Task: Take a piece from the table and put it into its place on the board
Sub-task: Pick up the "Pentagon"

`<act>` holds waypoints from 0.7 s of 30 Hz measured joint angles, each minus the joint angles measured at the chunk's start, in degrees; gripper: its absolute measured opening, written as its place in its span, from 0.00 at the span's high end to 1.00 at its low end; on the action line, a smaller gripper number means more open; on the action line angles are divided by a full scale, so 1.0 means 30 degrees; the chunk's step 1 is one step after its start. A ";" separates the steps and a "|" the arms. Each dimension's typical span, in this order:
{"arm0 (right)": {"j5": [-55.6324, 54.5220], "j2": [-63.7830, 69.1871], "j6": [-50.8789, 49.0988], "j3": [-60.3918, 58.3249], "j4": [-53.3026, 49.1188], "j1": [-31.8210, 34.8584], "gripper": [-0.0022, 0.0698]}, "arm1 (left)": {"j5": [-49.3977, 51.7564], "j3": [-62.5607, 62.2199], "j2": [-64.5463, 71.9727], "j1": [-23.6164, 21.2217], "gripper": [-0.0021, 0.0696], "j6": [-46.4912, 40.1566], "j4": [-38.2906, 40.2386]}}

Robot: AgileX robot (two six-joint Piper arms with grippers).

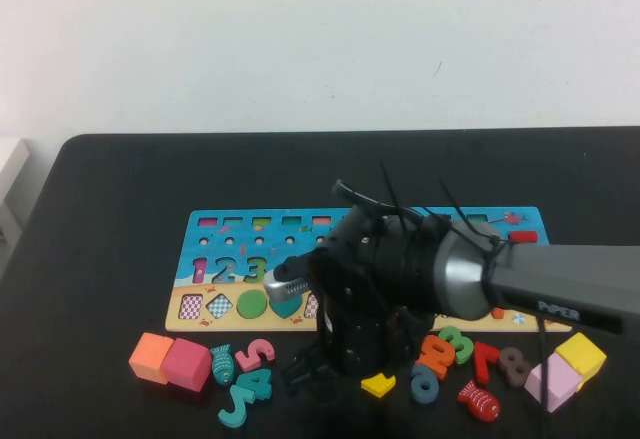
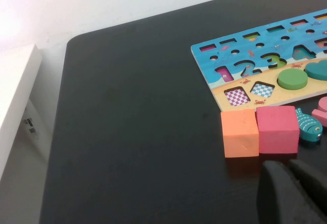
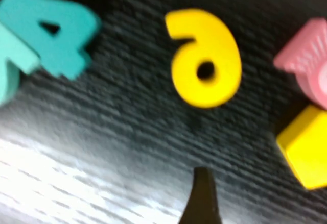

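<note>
Right arm low over the loose pieces; left gripper parked at the table's left.

High view: the right gripper [image 1: 335,359] sits at lower centre, just in front of the board [image 1: 225,221]; whether its claw is open, I cannot tell. The yellow piece [image 1: 378,385] lies on the table [image 1: 120,219] just right of it, untouched.
Left wrist view: the left gripper [image 2: 292,193] shows at lower right, claw state indeterminate; an orange cube [image 2: 240,132] touches a pink cube [image 2: 277,128] near the board's corner.
Right wrist view: a yellow number 6 [image 3: 204,55] lies at upper centre, a teal number 4 [image 3: 59,32] at upper left, one dark fingertip [image 3: 202,196] at bottom centre.
</note>
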State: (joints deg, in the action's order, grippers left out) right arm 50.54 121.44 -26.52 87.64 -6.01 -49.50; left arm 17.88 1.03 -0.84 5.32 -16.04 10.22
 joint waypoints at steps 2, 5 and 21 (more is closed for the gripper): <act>0.0218 0.0294 -0.0028 0.0519 -0.0015 0.0000 0.19 | 0.0000 0.0000 0.0000 0.0000 0.97 0.0000 0.0035; 0.0315 0.0608 -0.0229 0.0905 -0.0015 0.0131 0.19 | 0.0000 0.0000 0.0000 0.0000 0.97 0.0000 0.0035; 0.0963 0.1740 -0.0394 0.0974 0.0313 0.1061 0.19 | 0.0000 0.0000 0.0000 0.0000 0.97 0.0000 0.0149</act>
State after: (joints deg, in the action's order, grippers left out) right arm 53.42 126.66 -27.71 90.56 -5.07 -46.31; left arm 17.88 1.03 -0.84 5.32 -16.04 10.66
